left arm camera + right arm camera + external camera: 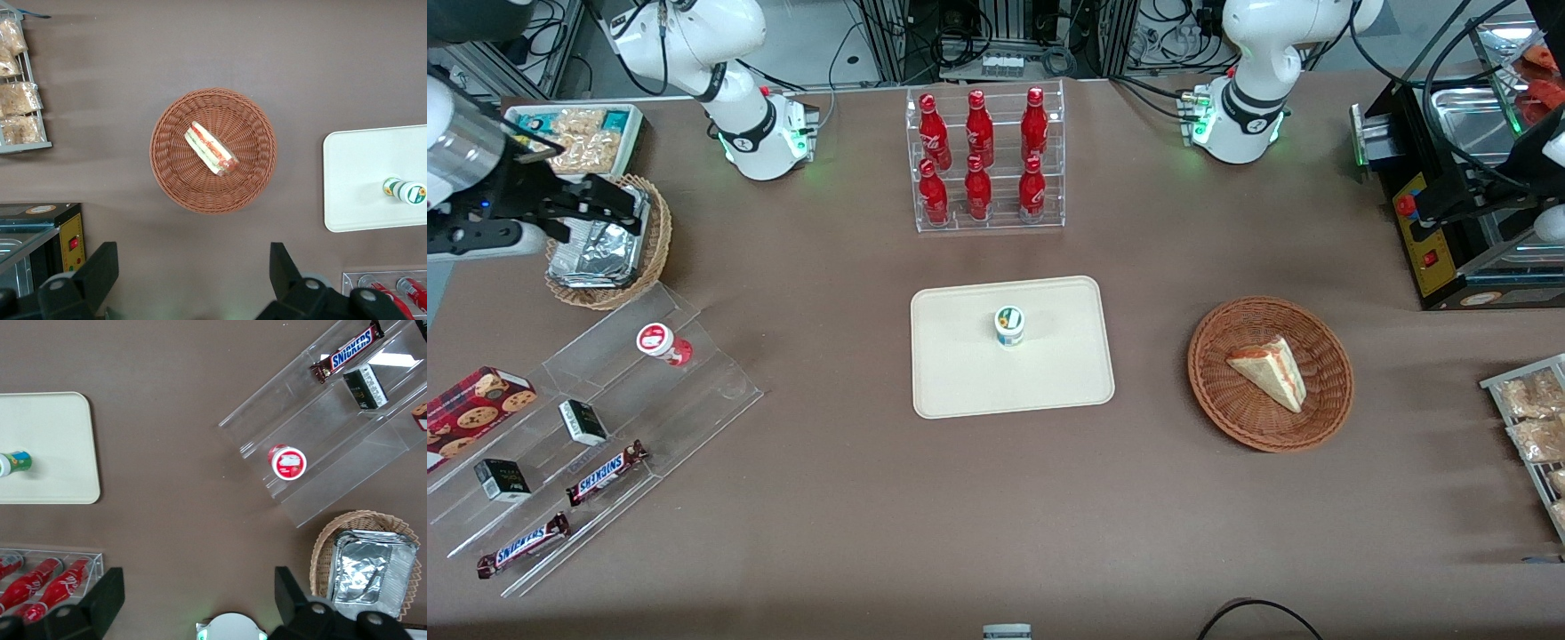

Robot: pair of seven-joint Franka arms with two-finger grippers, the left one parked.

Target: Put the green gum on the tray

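One green gum [1009, 325] stands upright near the middle of the tray [960, 391], its long axis vertical and its lid facing up. We see bare tray surface all around it, nothing touching the bottle. Our hand [618, 206] hangs above the wicker basket of foil packets [605, 258] at the working arm's end of the counter [996, 516], well apart from the tray; its fingers [103, 603] are spread apart with nothing between them. Near that basket, a red-lidded bottle [660, 342] sits on the clear stepped stand [720, 391]. A rack of red soda bottles [983, 160] stands farther from the front camera than the tray, and a basket with a sandwich [1267, 373] lies toward the parked arm's end.
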